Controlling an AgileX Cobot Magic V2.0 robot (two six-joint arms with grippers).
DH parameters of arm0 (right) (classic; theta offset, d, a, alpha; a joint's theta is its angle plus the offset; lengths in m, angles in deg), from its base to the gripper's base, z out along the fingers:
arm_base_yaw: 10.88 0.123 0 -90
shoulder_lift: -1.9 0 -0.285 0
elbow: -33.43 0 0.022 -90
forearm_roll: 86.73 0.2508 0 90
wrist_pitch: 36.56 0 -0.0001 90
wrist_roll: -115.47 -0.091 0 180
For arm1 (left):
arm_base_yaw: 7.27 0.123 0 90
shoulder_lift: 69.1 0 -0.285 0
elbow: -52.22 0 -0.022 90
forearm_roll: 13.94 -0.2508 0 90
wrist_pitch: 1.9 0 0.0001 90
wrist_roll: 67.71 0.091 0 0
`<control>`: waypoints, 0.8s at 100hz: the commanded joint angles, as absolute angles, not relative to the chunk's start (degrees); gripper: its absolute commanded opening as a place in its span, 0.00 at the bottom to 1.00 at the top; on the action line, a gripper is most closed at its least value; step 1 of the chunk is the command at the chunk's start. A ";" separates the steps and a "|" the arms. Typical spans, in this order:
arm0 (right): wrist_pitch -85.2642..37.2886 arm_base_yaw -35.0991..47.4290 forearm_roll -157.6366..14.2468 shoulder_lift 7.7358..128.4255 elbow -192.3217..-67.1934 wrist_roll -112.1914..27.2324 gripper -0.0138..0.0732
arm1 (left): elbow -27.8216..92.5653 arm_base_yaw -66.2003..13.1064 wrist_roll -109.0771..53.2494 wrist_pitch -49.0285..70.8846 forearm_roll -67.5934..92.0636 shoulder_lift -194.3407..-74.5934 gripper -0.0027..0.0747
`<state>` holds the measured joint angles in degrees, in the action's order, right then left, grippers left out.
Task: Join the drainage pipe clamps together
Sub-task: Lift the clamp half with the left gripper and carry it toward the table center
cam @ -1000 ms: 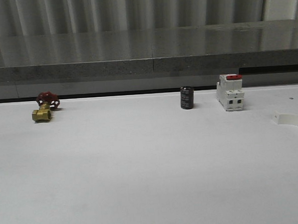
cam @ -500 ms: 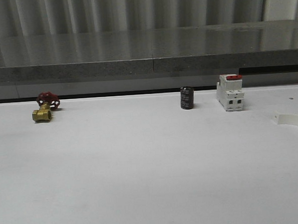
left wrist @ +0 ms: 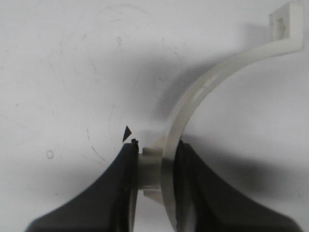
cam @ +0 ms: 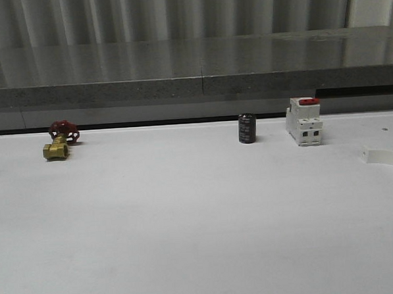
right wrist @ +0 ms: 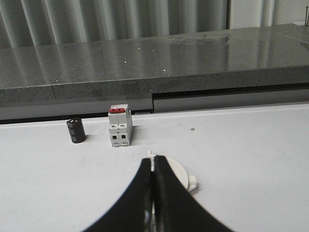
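**White plastic clamp halves, one pinched by the left arm, one lying under the right**

White tabletop [cam: 187, 220] runs back to a grey stone ledge. In the front view, a brass valve with a red handwheel [cam: 60, 141] sits at the far left. A black cylinder [cam: 247, 128] stands near the middle, and just to its right is a white breaker with a red switch [cam: 304, 121]. At the right edge, one clamp half [cam: 385, 155] lies flat on the tabletop, partly cut off by the frame.

In the left wrist view, the left gripper [left wrist: 155, 166] has its dark fingers [left wrist: 126, 174] clenched on the other clamp half [left wrist: 203, 92], pinching its curved band near a tab; the arc sweeps away to a square end tab.

In the right wrist view, the right gripper [right wrist: 153, 181] has its fingers pressed together, grasping nothing, above the first clamp half, which lies just in front of the breaker.
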<state>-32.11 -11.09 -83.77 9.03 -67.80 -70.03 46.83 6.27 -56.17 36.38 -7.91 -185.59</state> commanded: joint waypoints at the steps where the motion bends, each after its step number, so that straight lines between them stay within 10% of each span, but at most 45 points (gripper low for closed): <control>1: -37.04 -11.53 -84.08 7.95 -68.70 -69.74 0.08 | 48.07 5.13 -56.20 37.91 -5.89 -179.78 0.01; 80: -37.04 -11.53 -84.08 7.95 -68.70 -69.74 0.08 | 50.07 -28.66 -81.93 43.26 -7.77 -178.85 0.01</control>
